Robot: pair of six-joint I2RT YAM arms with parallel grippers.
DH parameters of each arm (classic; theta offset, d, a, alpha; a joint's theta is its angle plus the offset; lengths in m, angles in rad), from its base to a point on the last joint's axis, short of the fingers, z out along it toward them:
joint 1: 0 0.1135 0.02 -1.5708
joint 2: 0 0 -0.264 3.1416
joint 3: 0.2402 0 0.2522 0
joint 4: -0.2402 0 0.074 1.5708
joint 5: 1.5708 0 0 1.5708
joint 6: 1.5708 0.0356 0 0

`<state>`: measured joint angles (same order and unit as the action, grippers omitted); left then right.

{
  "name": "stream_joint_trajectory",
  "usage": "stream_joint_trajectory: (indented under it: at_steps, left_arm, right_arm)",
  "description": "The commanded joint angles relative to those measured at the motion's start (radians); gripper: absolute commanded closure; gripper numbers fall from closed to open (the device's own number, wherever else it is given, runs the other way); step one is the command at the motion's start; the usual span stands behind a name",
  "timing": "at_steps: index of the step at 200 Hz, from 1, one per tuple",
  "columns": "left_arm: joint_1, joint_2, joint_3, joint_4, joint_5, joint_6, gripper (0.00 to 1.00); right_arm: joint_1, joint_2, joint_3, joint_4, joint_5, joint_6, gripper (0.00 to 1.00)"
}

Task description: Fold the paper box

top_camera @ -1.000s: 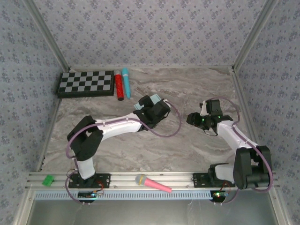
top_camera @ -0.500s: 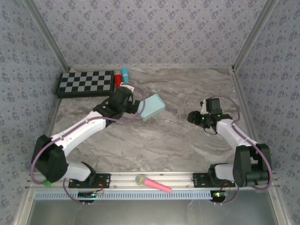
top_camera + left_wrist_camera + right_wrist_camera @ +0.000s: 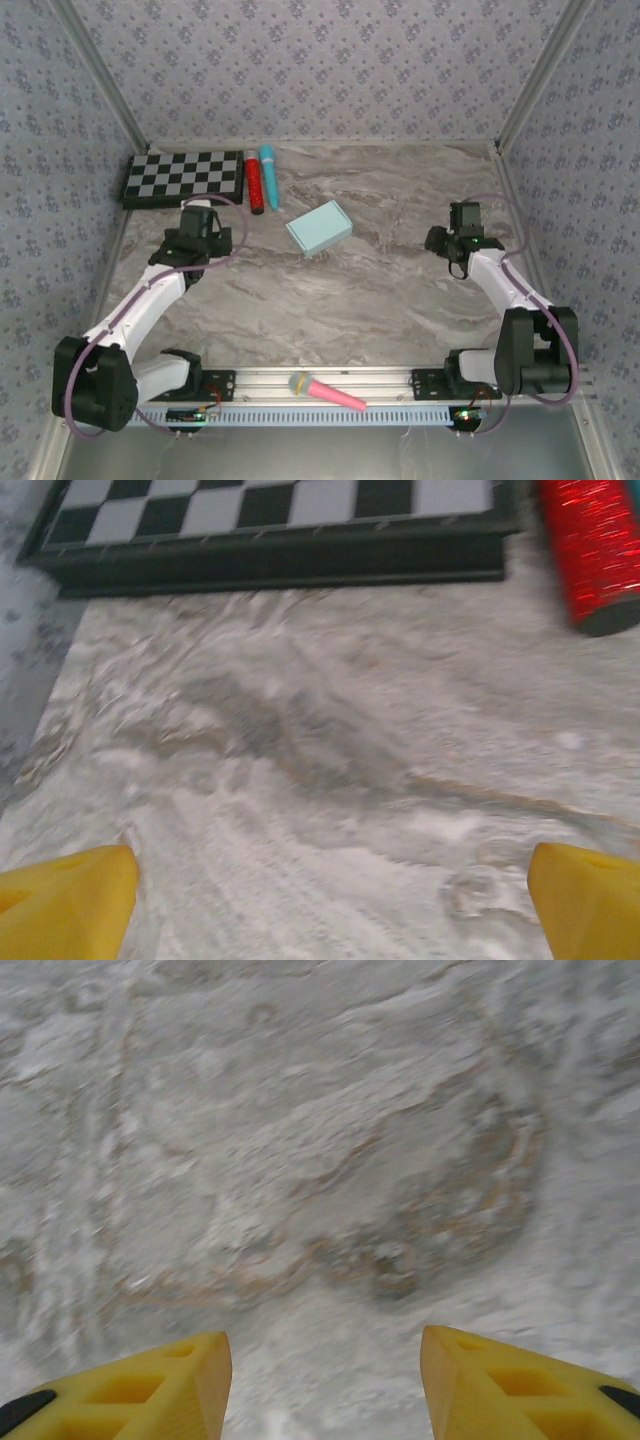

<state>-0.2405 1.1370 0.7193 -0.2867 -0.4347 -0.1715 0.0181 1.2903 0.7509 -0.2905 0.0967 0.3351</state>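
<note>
From above, the paper box point(image 3: 319, 229) lies closed on the marble table point(image 3: 380, 310), between the 2 grippers and apart from both; its inside is hidden. The left gripper point(image 3: 200, 213) is to its left, the right gripper point(image 3: 442, 242) to its right.

At the left wrist, the fingers point(image 3: 60, 905) stand spread wide over table, with the checkerboard point(image 3: 270, 520) ahead of the jaws and a red marker point(image 3: 595, 550) ahead-right.

At the right wrist, the fingers point(image 3: 130, 1390) are parted, nothing between them.
</note>
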Motion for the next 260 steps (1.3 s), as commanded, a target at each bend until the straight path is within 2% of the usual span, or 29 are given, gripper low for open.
stream_joint_trajectory:
  at_steps: [1, 37, 53, 65, 84, 102, 109, 156, 196, 213, 228, 260]
  left_arm:
    - [0.052, 0.013, -0.052, 0.111, -0.086, -0.031, 0.01]
    - [0.098, 0.048, -0.144, 0.29, -0.065, 0.079, 0.0]
    - [0.13, 0.047, -0.195, 0.39, 0.018, 0.098, 0.0]
    - [0.164, 0.049, -0.239, 0.482, 0.132, 0.113, 0.0]
    - [0.203, 0.072, -0.299, 0.635, 0.249, 0.129, 0.01]
    - [0.224, 0.103, -0.324, 0.732, 0.337, 0.138, 0.01]
    - [0.226, 0.115, -0.31, 0.717, 0.357, 0.143, 0.0]
    - [0.244, 0.19, -0.288, 0.807, 0.432, 0.153, 0.01]
    - [0.261, 0.24, -0.293, 0.925, 0.465, 0.185, 0.01]
    - [0.286, 0.255, -0.28, 0.922, 0.501, 0.163, 0.0]
    - [0.295, 0.29, -0.32, 1.045, 0.532, 0.147, 0.0]
    - [0.296, 0.372, -0.351, 1.158, 0.534, 0.153, 0.0]
  right_arm:
    - [-0.022, -0.005, 0.005, 0.048, 0.142, -0.042, 0.45]
    - [-0.063, -0.005, -0.069, 0.188, 0.126, -0.118, 0.45]
    - [-0.074, -0.012, -0.114, 0.273, 0.096, -0.15, 0.44]
    - [-0.08, -0.022, -0.151, 0.343, 0.069, -0.176, 0.44]
    - [-0.088, -0.041, -0.217, 0.483, 0.012, -0.225, 0.43]
    - [-0.095, -0.049, -0.279, 0.635, -0.044, -0.27, 0.42]
    - [-0.096, -0.048, -0.301, 0.692, -0.068, -0.281, 0.42]
    - [-0.104, 0.014, -0.376, 0.951, -0.166, -0.299, 0.41]
    - [-0.109, 0.101, -0.38, 1.049, -0.22, -0.336, 0.4]
    - [-0.107, 0.131, -0.383, 1.083, -0.224, -0.347, 0.4]
    - [-0.105, 0.158, -0.403, 1.141, -0.219, -0.346, 0.4]
    - [-0.087, 0.22, -0.429, 1.232, -0.186, -0.355, 0.39]
